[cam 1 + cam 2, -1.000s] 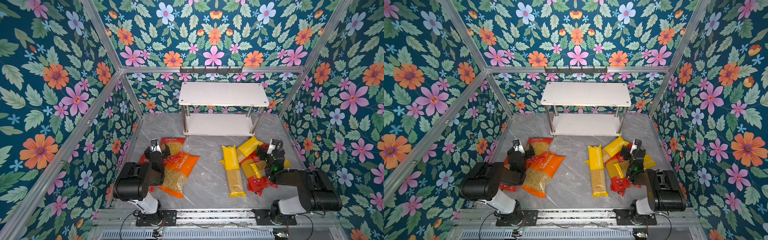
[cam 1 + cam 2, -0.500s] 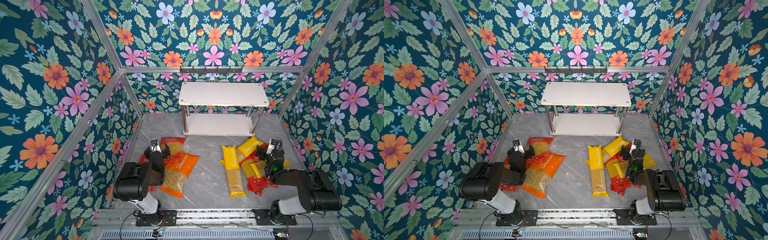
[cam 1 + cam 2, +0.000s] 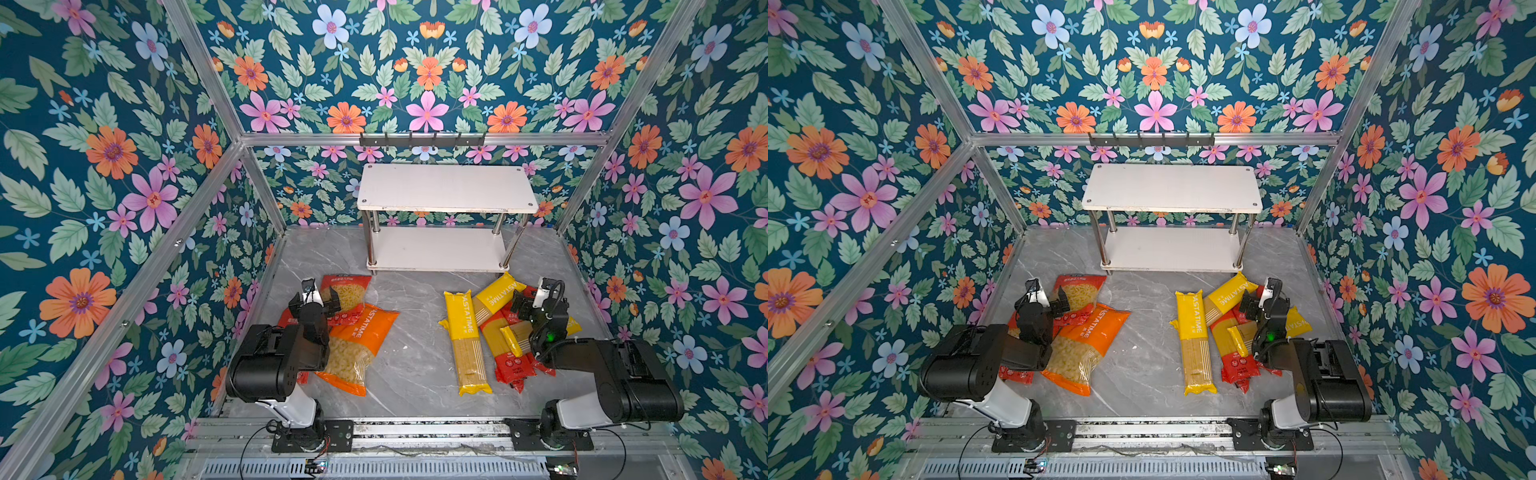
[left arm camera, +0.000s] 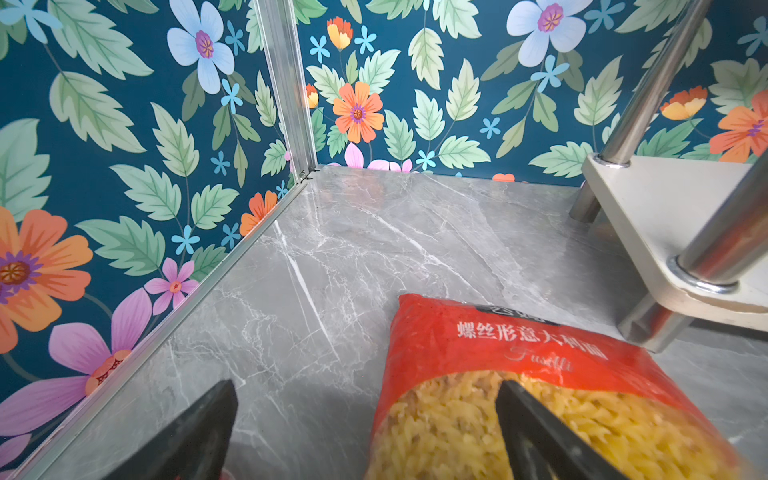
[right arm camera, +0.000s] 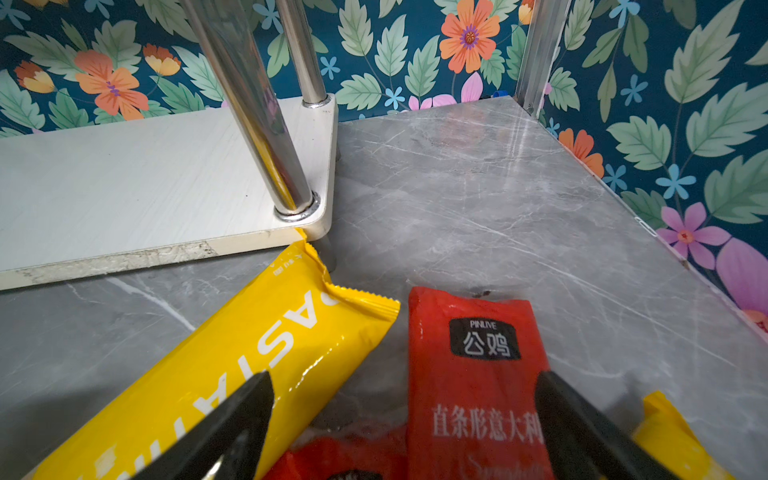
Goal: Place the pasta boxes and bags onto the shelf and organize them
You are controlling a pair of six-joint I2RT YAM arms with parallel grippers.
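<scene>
Right gripper [image 5: 401, 378]: jaws wide apart, nothing held. A red spaghetti pack [image 5: 478, 374] lies in the gap. Its long axis runs straight away from the jaws, toward the grey floor [image 5: 457, 187] just beside the shelf [image 5: 145, 166] and past the front leg at that end. The jaws therefore span its narrow width, which I judge the right way round for a pinch. One finger hangs over a yellow PASTATIME pack [image 5: 249, 353], which slants up to the front corner of the shelf's lower board; touching or just short, cannot tell. Whether the fingers rest on either pack, cannot tell.

Left gripper [image 4: 365, 386]: jaws equally wide, empty. One finger is over a red fusilli bag [image 4: 498, 353] and the other over bare floor, so the bag's side edge falls between them. The bag lies ahead of the jaws, shelf-ward, with its top seam reaching right up to the foot of the shelf's near front leg.

In both top views no pack is on either board of the shelf; every pack lies on the floor in front of it. The squat bags, among them the orange macaroni bag [image 3: 357, 345], lie before the shelf's left-arm end, and the long packs are heaped before its right-arm end.

Judgement — each arm is nearer its own heap, and the right looks better lined up for a first pick. A long pack pointing at the shelf likely needs turning to lie along a board.
</scene>
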